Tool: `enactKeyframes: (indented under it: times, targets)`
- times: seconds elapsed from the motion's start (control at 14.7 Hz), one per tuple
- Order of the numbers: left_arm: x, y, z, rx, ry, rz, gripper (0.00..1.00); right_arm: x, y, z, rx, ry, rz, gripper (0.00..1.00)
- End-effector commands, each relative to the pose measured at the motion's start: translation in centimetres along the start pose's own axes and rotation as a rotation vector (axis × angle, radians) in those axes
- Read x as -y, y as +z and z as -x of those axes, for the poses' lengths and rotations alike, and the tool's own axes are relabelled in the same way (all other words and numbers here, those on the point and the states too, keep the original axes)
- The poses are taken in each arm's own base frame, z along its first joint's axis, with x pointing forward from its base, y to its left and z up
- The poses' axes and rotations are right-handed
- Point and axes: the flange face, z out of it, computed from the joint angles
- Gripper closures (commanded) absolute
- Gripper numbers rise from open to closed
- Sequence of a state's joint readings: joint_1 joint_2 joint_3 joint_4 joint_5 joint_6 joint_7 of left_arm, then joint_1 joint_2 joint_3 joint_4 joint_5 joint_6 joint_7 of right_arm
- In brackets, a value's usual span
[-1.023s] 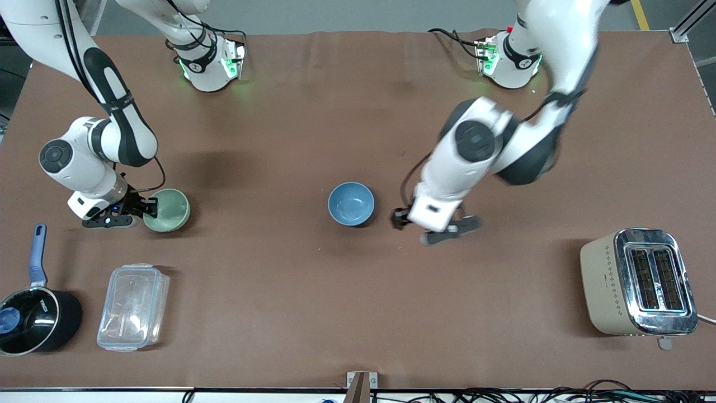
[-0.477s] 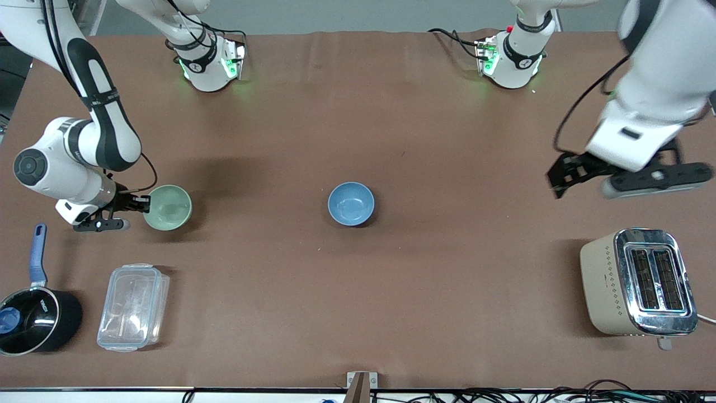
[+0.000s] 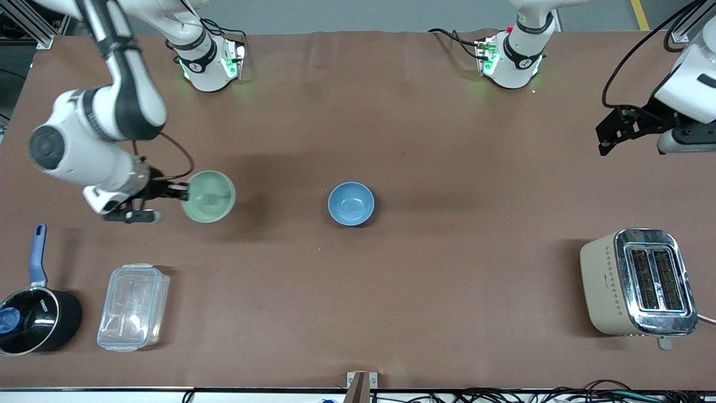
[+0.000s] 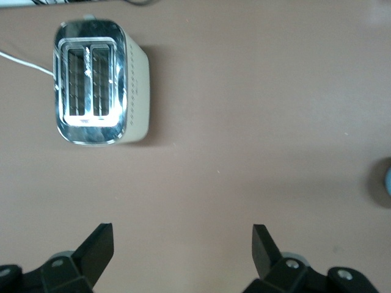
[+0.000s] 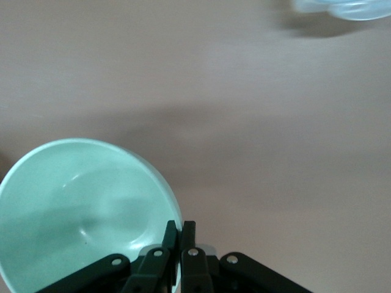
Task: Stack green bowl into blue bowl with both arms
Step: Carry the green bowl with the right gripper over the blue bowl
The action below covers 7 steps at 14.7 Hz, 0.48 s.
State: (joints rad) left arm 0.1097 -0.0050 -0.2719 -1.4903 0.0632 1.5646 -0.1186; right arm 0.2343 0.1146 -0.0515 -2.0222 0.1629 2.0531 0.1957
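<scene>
Right gripper (image 3: 180,193) (pinched shut), green bowl (image 3: 208,196) aloft

On and above the brown desk (image 3: 358,291) there are two small round bowls: one pale sage-green bowl (image 3: 208,196) and one sky-blue bowl (image 3: 351,204). There is one beige two-slot toaster with a chrome top (image 3: 639,282), one clear plastic lidded container (image 3: 133,307), and one black saucepan with a blue handle (image 3: 34,312). Two white jointed robot arms, one right arm (image 3: 95,140) and one left arm (image 3: 691,84), reach over it.
</scene>
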Motion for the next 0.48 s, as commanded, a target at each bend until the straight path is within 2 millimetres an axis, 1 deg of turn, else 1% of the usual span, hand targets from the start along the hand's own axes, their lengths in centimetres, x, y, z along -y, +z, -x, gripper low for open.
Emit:
enactKeyframes:
  times: [0.0,0.07,0.14,0.2,0.27,0.41]
  targets:
    - [0.4,0.1,3.6,0.03,-0.003,0.051,0.0,10.7,-2.2,2.5,-0.051,0.061,-0.015,1.0]
    - [-0.5,0.2,4.0,0.039,0.01,0.051,0.0,13.4,-2.3,2.7,-0.059,0.088,-0.017,1.0]
    - [-1.1,0.1,4.5,0.045,0.015,0.05,0.0,15.8,-1.7,2.8,-0.061,0.112,-0.017,1.0]
    - [-1.4,0.2,4.9,0.054,0.021,0.048,0.0,18.6,-0.8,3.3,-0.062,0.12,-0.014,1.0]
    - [-1.5,0.4,5.3,0.058,0.022,0.047,0.0,21.5,0.8,3.7,-0.074,0.144,-0.017,1.0]
    - [-1.2,0.3,5.2,0.055,0.03,0.047,0.0,26.0,4.9,5.0,-0.108,0.177,-0.029,1.0]
